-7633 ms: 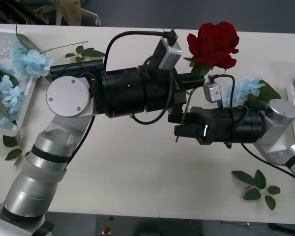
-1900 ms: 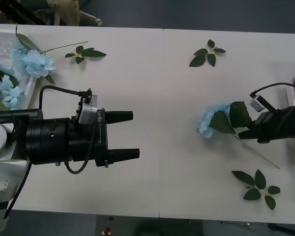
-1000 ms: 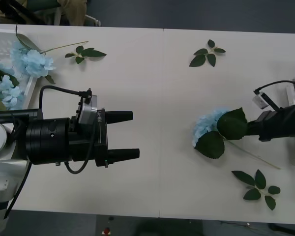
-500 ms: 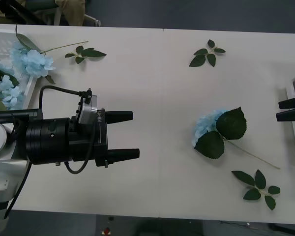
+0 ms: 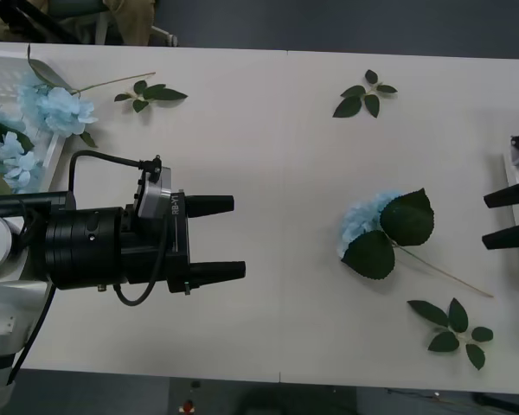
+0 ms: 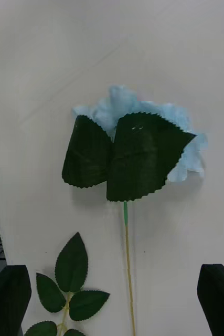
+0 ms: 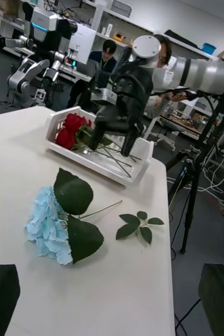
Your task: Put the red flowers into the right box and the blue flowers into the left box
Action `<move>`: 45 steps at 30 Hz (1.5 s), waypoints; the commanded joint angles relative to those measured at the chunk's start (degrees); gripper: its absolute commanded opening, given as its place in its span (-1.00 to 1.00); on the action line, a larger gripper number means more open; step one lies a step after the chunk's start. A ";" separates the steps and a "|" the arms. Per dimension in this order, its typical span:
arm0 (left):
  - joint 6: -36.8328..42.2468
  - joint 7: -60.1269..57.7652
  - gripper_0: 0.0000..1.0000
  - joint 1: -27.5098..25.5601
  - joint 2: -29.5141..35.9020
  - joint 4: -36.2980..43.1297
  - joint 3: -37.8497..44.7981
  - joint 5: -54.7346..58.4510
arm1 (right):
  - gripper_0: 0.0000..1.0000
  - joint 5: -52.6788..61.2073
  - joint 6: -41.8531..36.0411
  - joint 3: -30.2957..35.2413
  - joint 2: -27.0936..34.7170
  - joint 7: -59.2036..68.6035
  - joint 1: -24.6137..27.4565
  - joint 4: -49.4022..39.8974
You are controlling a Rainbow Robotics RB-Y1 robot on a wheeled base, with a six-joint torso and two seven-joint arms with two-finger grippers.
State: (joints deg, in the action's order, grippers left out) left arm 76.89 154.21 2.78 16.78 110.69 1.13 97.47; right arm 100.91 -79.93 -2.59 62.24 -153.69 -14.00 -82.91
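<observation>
1. The left box [image 5: 22, 65] sits at the counter's [image 5: 268, 130] far left edge, with blue flowers [image 5: 9, 151] lying in it and 1 more blue bloom [image 5: 60, 111] on its rim, its stem reaching out onto the counter beside a leaf sprig [image 5: 151, 92].
2. The left hand [image 5: 229, 238] hovers over the left half of the counter, its 2 black fingers [image 5: 212, 205] spread apart, holding and touching nothing.
3. A second leaf sprig [image 5: 363, 95] lies near the far edge, right of centre.
4. 1 blue flower [image 5: 363, 223] lies flat on the counter right of centre, its 2 big leaves [image 5: 406, 216] over the bloom and its thin stem [image 5: 445, 277] running toward the right; in the right wrist view the same flower [image 6: 138, 126] lies well apart from that hand's fingers.
5. A third leaf sprig [image 5: 454, 327] lies near the front edge, just beside the stem's end.
6. The right hand [image 5: 509, 218] is at the counter's right edge, fingers [image 5: 506, 199] wide apart, empty, touching nothing.
7. The right box [image 7: 98, 157] stands at the counter's right end with red flowers [image 7: 70, 130] lying inside; the right hand [image 7: 117, 142] hangs over it.
</observation>
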 commanded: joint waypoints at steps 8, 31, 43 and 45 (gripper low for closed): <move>0.37 0.79 1.00 0.82 1.41 1.73 0.19 0.53 | 0.87 -4.94 16.47 -11.56 3.33 3.31 4.33 -12.37; 0.37 0.79 1.00 0.82 1.41 1.73 0.19 0.53 | 0.87 -11.18 32.38 -22.98 -2.47 4.98 0.46 -5.07; 0.37 0.79 1.00 0.82 1.41 1.73 0.19 0.53 | 0.87 -13.20 39.23 -31.60 -2.91 5.68 -1.47 -2.43; 0.37 0.79 1.00 0.82 1.41 1.73 0.19 0.53 | 0.87 -13.29 40.73 -32.74 -3.44 5.68 -1.74 -1.91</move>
State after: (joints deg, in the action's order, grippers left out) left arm 76.89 154.21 2.79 16.80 110.69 1.13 97.47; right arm 87.85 -40.03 -34.88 59.23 -149.76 -14.66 -85.02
